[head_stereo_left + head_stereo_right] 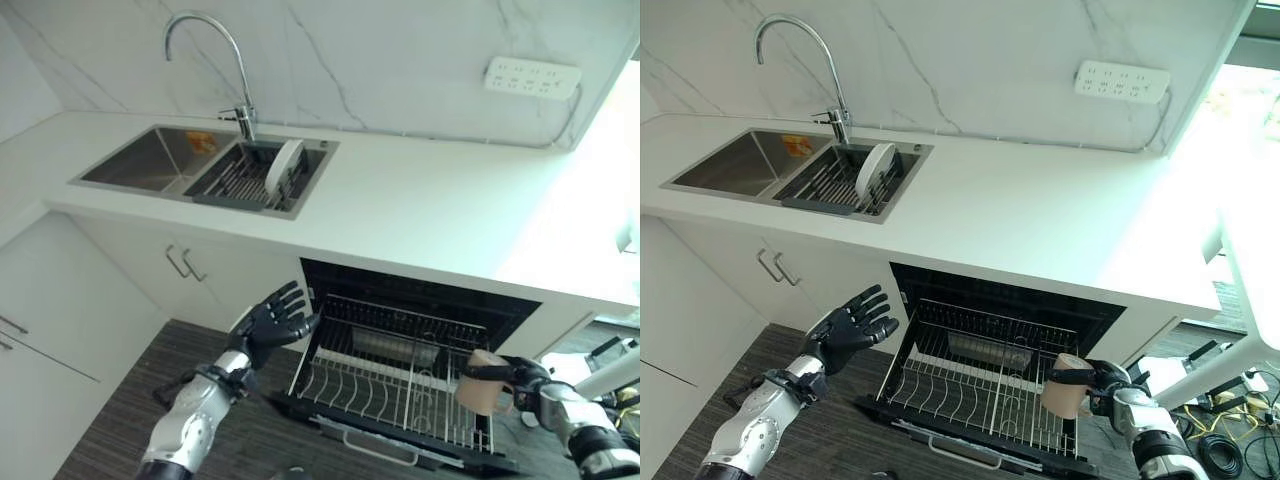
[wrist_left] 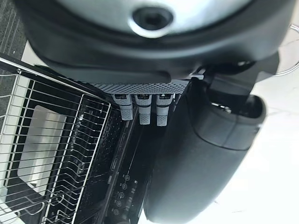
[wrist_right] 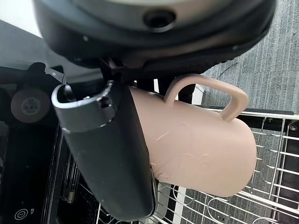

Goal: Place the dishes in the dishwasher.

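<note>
My right hand (image 1: pixel 528 385) is shut on a beige mug (image 1: pixel 482 385), holding it just over the right end of the pulled-out dishwasher rack (image 1: pixel 385 385). The right wrist view shows the mug (image 3: pixel 196 147) lying sideways against the thumb (image 3: pixel 110 154), handle out, with rack wires below it. My left hand (image 1: pixel 270 322) hangs open, fingers spread, just left of the rack's left edge and touching nothing. A white plate (image 1: pixel 283 166) stands upright in the dark drying rack (image 1: pixel 240 178) in the sink's right basin.
The steel double sink (image 1: pixel 150 158) with a tall faucet (image 1: pixel 215 60) sits at the counter's far left. White counter (image 1: pixel 430 200) runs right of it, with a power strip (image 1: pixel 532 77) on the wall. Cabinet doors (image 1: pixel 180 265) stand left of the dishwasher opening.
</note>
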You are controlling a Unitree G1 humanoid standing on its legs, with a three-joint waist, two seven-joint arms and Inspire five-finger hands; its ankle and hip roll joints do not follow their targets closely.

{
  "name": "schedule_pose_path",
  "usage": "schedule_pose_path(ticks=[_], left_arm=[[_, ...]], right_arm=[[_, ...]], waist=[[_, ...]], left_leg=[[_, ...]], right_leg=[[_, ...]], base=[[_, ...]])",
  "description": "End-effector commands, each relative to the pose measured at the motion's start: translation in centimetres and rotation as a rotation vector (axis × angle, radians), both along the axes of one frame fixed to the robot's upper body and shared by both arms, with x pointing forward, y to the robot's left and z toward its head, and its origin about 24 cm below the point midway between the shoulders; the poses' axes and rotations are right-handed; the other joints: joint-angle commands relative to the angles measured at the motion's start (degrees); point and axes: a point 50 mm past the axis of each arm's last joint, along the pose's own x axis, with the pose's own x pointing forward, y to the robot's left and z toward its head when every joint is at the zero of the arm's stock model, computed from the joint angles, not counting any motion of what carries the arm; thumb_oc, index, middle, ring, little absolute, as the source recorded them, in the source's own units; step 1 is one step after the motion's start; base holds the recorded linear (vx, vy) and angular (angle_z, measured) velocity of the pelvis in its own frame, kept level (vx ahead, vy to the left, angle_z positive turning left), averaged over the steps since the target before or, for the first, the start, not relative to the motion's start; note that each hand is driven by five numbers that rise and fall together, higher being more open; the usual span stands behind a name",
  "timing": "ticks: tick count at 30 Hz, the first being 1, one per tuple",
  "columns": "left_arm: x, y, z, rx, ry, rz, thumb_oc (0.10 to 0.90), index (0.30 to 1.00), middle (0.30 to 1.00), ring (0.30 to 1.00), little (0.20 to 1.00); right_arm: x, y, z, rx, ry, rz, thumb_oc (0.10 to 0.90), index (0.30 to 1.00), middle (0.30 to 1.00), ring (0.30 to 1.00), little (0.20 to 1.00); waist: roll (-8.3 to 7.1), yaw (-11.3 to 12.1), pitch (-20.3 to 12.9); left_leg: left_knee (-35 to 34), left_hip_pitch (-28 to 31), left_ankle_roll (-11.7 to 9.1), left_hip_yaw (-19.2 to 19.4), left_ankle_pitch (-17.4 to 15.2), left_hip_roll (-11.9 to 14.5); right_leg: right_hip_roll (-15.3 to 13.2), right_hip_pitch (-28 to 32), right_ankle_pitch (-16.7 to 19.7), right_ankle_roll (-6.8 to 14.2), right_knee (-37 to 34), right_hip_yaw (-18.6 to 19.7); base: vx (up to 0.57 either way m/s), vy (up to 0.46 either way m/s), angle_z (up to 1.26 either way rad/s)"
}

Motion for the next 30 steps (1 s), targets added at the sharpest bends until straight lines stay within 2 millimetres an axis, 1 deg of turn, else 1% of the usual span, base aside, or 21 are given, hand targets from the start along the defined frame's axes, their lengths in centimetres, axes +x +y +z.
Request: schedule_pose_path(ticks=[1, 2, 3, 4, 11, 15, 18, 19, 23, 26, 27, 29, 30], left_arm=[[1.8, -0.5, 5.7, -0.009, -0.307, -0.061, 0.8, 0.9, 0.9, 0.9, 0.9], [1.8, -0.5, 5.7, -0.013, -0.312, -0.06, 0.8, 0.9, 0.9, 0.9, 0.9], [1.9, -0.6, 5.7, -0.015, -0.316, -0.061, 0.8, 0.9, 0.9, 0.9, 0.9], [1.8, -0.5, 5.7, -0.017, -0.317, -0.058, 0.8, 0.9, 0.9, 0.9, 0.9], [1.7, -0.5, 5.7, -0.029, -0.328, -0.049, 0.8, 0.9, 0.9, 0.9, 0.9], [1.7, -0.5, 5.7, -0.036, -0.331, -0.041, 0.8, 0.9, 0.9, 0.9, 0.9], [1.7, -0.4, 5.8, -0.046, -0.328, -0.029, 0.8, 0.9, 0.9, 0.9, 0.9], [1.7, -0.5, 5.8, -0.048, -0.329, -0.028, 0.8, 0.9, 0.9, 0.9, 0.9], [1.7, -0.4, 5.8, -0.055, -0.33, -0.017, 0.8, 0.9, 0.9, 0.9, 0.9], [1.6, -0.4, 5.8, -0.054, -0.332, -0.012, 0.8, 0.9, 0.9, 0.9, 0.9], [1.5, -0.3, 5.8, -0.055, -0.333, -0.005, 0.8, 0.9, 0.9, 0.9, 0.9], [1.5, -0.2, 5.8, -0.06, -0.336, 0.011, 0.8, 0.9, 0.9, 0.9, 0.9], [1.5, -0.2, 5.9, -0.06, -0.338, 0.013, 0.8, 0.9, 0.9, 0.9, 0.9]], right_arm=[[3.6, -0.8, 3.8, -0.04, -0.206, 0.0, 0.4, 0.3, 0.3, 0.3, 0.3], [3.5, -0.9, 3.7, -0.039, -0.205, -0.008, 0.416, 0.324, 0.324, 0.324, 0.324], [3.5, -0.9, 3.6, -0.039, -0.202, -0.011, 0.7, 0.749, 0.749, 0.749, 0.749], [3.5, -0.7, 3.4, -0.039, -0.201, -0.013, 0.8, 0.9, 0.9, 0.9, 0.9], [3.8, -0.6, 4.0, -0.057, -0.249, -0.023, 0.8, 0.9, 0.9, 0.9, 0.9], [4.1, -0.9, 4.7, -0.074, -0.282, -0.032, 0.8, 0.9, 0.9, 0.9, 0.9], [4.7, -1.2, 6.0, -0.105, -0.346, -0.052, 0.8, 0.9, 0.9, 0.9, 0.9], [5.0, -1.1, 6.5, -0.101, -0.383, -0.055, 0.8, 0.9, 0.9, 0.9, 0.9], [5.6, -0.7, 7.7, -0.106, -0.474, -0.038, 0.8, 0.9, 0.9, 0.9, 0.9], [6.0, -0.5, 9.3, -0.151, -0.571, -0.027, 0.8, 0.9, 0.9, 0.9, 0.9], [6.2, -0.5, 10.2, -0.168, -0.619, -0.025, 0.8, 0.9, 0.9, 0.9, 0.9], [6.4, -0.1, 11.3, -0.175, -0.687, -0.026, 0.8, 0.9, 0.9, 0.9, 0.9], [6.3, 0.1, 11.5, -0.173, -0.699, -0.023, 0.8, 0.9, 0.9, 0.9, 0.9]], waist=[[-0.37, 0.91, -0.94], [-0.16, 1.07, -0.76], [0.03, 1.28, -0.56], [0.16, 1.51, -0.57], [0.19, 1.22, -0.45], [0.0, 1.11, -0.48], [-0.17, 0.94, -0.49], [-0.19, 0.89, -0.39], [-0.37, 0.63, -0.58], [-0.5, 0.23, -0.6], [-0.56, -0.04, -0.62], [-0.75, -0.67, -0.69], [-0.84, -0.86, -0.71]], left_leg=[[4.58, -2.66, -3.26, -1.95, -4.02, 1.3], [4.58, -2.75, -3.27, -1.93, -3.9, 1.38], [4.58, -2.9, -3.3, -1.97, -3.75, 1.46], [4.58, -2.95, -3.25, -1.92, -3.65, 1.49], [4.58, -2.8, -3.55, -0.76, -3.02, 2.44], [4.58, -2.69, -3.53, -0.66, -2.94, 2.7], [4.58, -2.45, -3.53, -0.68, -3.09, 2.74], [4.58, -2.44, -3.54, -0.78, -3.12, 2.76], [4.58, -2.26, -3.34, -0.83, -3.36, 2.63], [4.58, -2.08, -3.22, -1.1, -3.66, 2.36], [4.58, -2.01, -3.16, -1.26, -3.84, 2.15], [4.58, -1.96, -3.04, -1.41, -4.12, 1.86], [4.58, -1.92, -3.02, -1.4, -4.2, 1.79]], right_leg=[[-0.32, 4.31, -4.59, 2.34, -1.61, -1.5], [-0.38, 4.45, -4.67, 2.27, -1.61, -1.75], [-0.46, 4.59, -4.74, 2.21, -1.61, -2.04], [-0.42, 4.85, -4.97, 2.08, -1.61, -2.33], [-0.26, 5.62, -5.53, 1.54, -1.61, -3.17], [0.07, 5.92, -6.0, 1.12, -1.61, -3.1], [0.23, 5.98, -6.11, 1.1, -1.61, -2.78], [0.22, 6.01, -6.12, 1.08, -1.61, -2.79], [0.27, 5.98, -6.1, 1.15, -1.61, -2.5], [0.22, 5.65, -5.88, 1.46, -1.61, -1.75], [0.18, 5.38, -5.69, 1.63, -1.61, -1.34], [0.13, 4.97, -5.4, 2.0, -1.61, -0.54], [0.1, 4.87, -5.3, 2.12, -1.61, -0.35]], base=[[-0.04, -0.006, 0.11], [-0.06, 0.002, 0.08], [-0.07, 0.005, 0.06], [-0.05, 0.011, 0.03], [-0.02, 0.012, 0.02], [0.0, 0.0, 0.0], [0.01, 0.022, 0.01], [0.0, 0.0, 0.0], [0.02, 0.013, 0.0], [0.04, 0.022, 0.0], [0.04, 0.015, 0.0], [0.05, 0.014, 0.01], [0.04, 0.008, 0.01]])
